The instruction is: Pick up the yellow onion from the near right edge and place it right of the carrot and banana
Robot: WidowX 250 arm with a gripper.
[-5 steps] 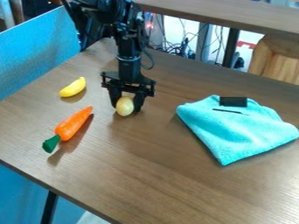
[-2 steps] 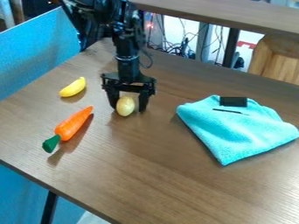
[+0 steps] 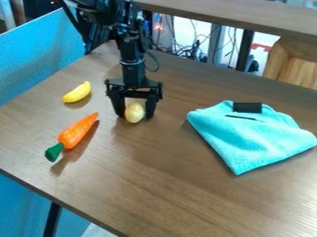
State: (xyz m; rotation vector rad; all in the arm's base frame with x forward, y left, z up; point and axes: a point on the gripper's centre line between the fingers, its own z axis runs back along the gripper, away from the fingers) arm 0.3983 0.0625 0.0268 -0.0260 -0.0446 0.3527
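Brown table, open gripper around yellowish oval; banana, carrot, cloth

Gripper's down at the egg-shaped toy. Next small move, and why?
Probably straight up, with the fingers left spread. The gripper has its fingers on either side of the egg-shaped toy, wider apart than a second ago. The toy seems to rest on the table, so a sideways move might knock it.

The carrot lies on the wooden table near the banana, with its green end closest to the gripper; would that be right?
Not quite: the camera view shows the carrot on the wooden table near the banana, but its orange tip is the end closest to the gripper, while its green end points away.
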